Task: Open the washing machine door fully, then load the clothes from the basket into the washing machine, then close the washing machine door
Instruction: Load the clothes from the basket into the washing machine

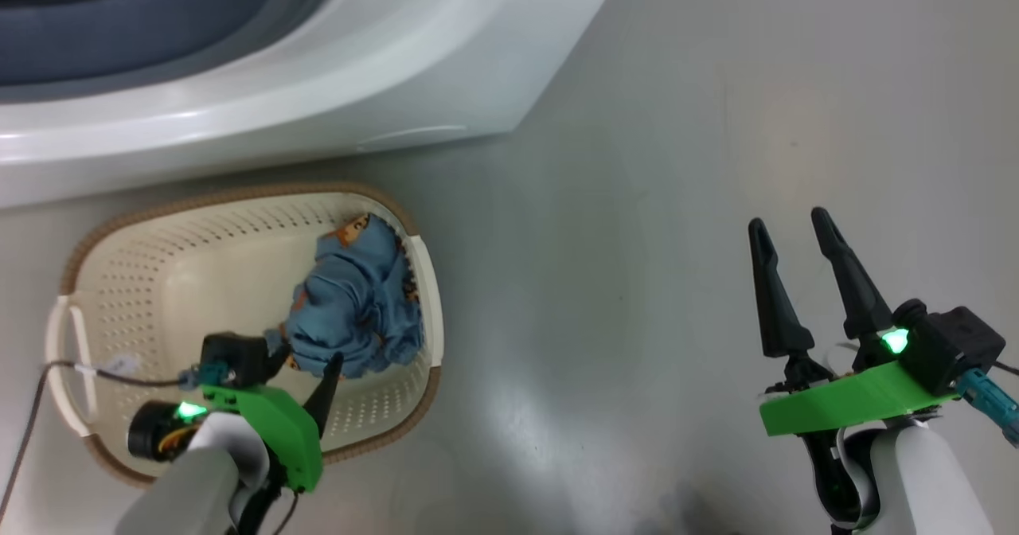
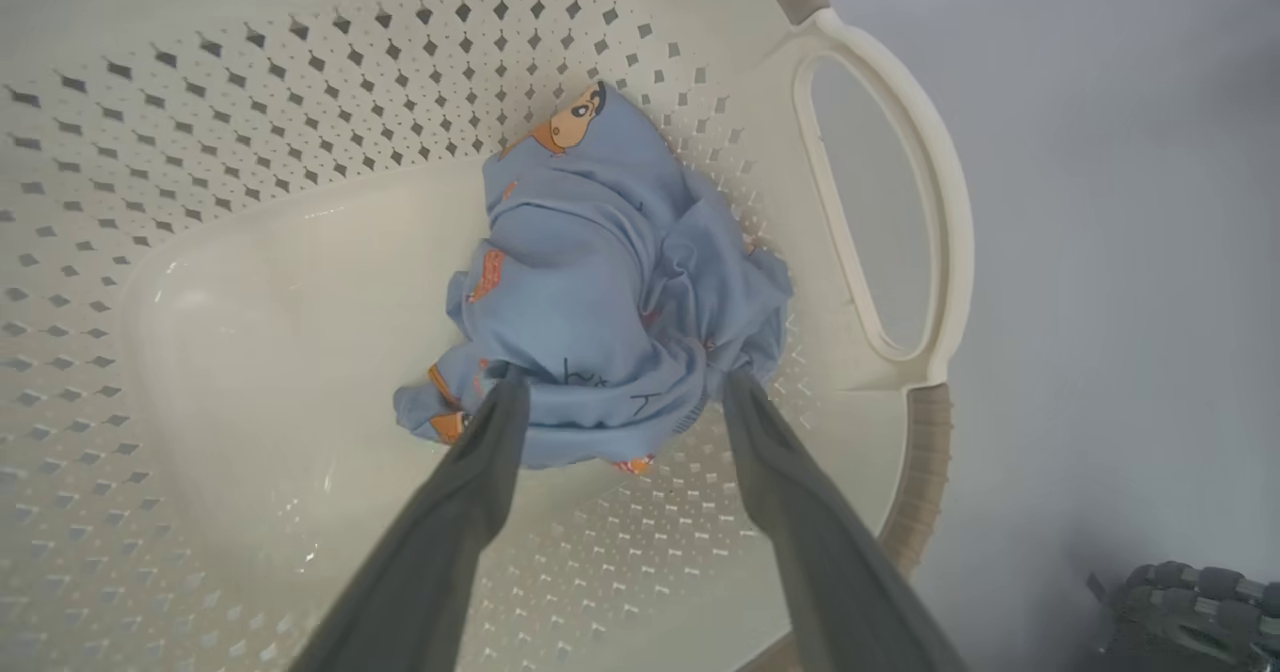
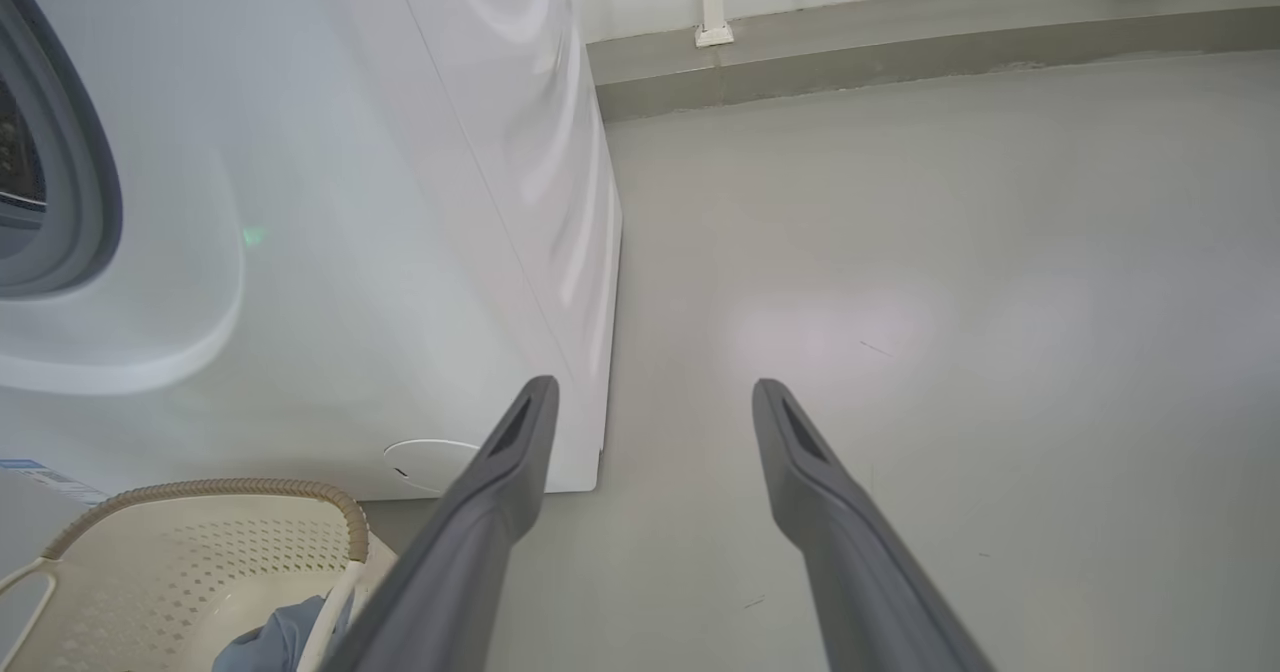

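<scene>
Left gripper [image 2: 627, 384], spread, straddles the bunched clothes [image 2: 600, 272] in the basket [image 2: 300, 82], tips in plain view; right gripper [image 1: 788, 220] spread too.

I had wide bare floor [image 1: 677, 240] to the right of the basket [image 1: 239, 197] and the washing machine [image 1: 398, 65]. My right pincer [image 1: 788, 220] hung over it, jaws apart, with open grey floor ahead of its tips. The machine's white front stood just beyond the basket's far rim, leaving only a narrow strip of floor between them. Inside the basket, the left half of the bottom lay bare, room enough for a pincer to go down. The blue clothes [image 2: 610, 292] were heaped against the wall at the basket's right end, below the handle [image 2: 935, 202]. My left pincer [image 2: 625, 384], jaws wide, straddled their near edge, hemmed in by the perforated walls.
</scene>
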Available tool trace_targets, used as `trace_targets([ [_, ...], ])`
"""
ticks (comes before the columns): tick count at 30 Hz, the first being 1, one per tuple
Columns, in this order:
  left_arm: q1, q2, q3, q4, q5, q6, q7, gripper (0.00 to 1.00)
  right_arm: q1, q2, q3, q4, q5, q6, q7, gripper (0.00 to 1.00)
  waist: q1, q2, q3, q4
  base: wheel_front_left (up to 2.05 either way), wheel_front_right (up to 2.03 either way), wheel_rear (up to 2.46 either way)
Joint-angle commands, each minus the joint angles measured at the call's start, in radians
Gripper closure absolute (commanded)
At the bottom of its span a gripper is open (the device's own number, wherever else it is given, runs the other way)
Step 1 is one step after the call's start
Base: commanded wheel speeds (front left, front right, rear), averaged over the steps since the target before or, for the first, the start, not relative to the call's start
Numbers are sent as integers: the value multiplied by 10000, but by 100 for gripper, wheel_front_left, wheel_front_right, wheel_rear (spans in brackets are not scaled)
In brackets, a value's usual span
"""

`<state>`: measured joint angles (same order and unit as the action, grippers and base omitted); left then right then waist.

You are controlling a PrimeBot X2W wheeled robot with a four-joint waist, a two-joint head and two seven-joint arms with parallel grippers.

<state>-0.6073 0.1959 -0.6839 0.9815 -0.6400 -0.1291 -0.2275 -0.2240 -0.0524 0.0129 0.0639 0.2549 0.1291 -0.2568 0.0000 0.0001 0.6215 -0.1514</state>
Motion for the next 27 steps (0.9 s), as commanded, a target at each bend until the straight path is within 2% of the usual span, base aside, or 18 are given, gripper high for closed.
trace_targets([
  [1,-237,419,-78,31,-297,-15,35,0,-41,14,249,-248,42,16,-49,0,0,-1,681,-353,0,0,0],
  [2,-534,587,-508,90,-652,-15,118,0,-169,17,352,-265,177,16,-49,0,0,-1,913,-439,0,0,0],
  [9,-1559,1147,-1745,316,-1614,-15,337,0,-565,20,555,-375,503,16,-49,0,0,-1,1576,-731,0,0,0],
  [27,-2838,1740,-3456,321,-3910,-16,1227,0,-1035,21,872,-470,658,16,-49,0,0,-1,2331,-1125,0,0,0],
])
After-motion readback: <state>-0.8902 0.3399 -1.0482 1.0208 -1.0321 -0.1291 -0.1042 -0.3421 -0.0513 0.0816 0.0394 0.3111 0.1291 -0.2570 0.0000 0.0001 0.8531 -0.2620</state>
